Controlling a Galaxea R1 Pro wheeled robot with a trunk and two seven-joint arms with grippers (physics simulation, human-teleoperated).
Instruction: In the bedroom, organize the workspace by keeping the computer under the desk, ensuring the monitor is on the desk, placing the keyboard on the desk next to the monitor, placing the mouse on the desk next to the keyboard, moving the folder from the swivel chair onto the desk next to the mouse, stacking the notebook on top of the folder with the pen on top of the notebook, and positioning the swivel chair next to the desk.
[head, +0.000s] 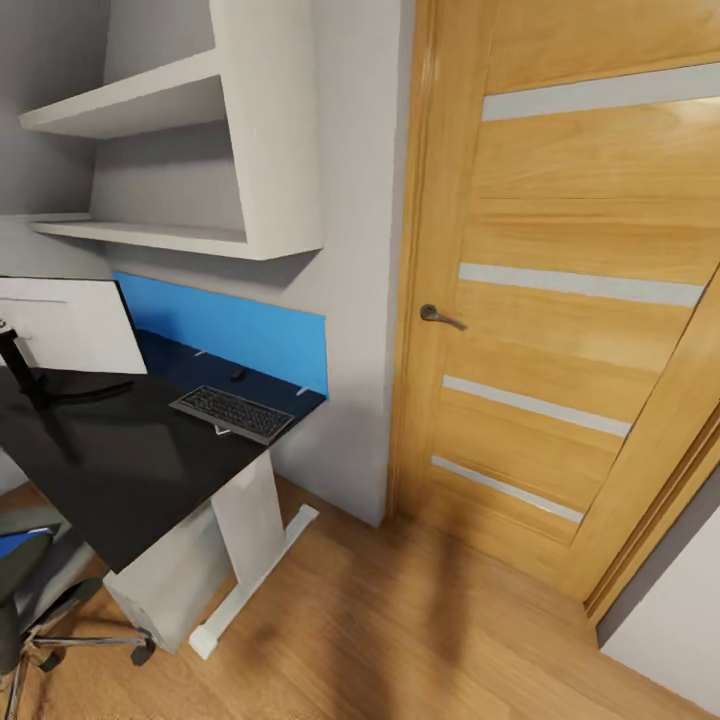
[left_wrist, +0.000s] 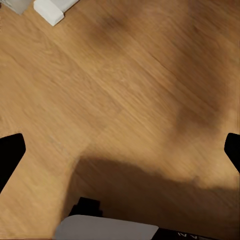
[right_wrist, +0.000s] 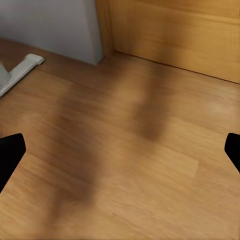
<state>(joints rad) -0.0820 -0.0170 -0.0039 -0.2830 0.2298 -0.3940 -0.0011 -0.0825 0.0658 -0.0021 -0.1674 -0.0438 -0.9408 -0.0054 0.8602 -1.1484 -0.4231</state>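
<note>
Table (head: 110, 470) with glossy black top at head view's left, white leg and foot beneath; monitor (head: 70, 325) upright on it, white back toward camera, black stand on the top; keyboard (head: 232, 413) flat near the table's far right corner; mouse (head: 238, 375) just behind keyboard, apart from it, near blue wall panel (head: 240, 335); computer (head: 165, 580) on floor under the table; swivel chair (head: 40, 600) at lower left beside the table, folder (head: 20, 545) a blue sliver on its seat; wooden door (head: 580, 300) at right; left end effector (left_wrist: 120, 150) wide open, empty, over wood floor (left_wrist: 125, 90); right end effector (right_wrist: 120, 150) wide open, empty, over floor.
</note>
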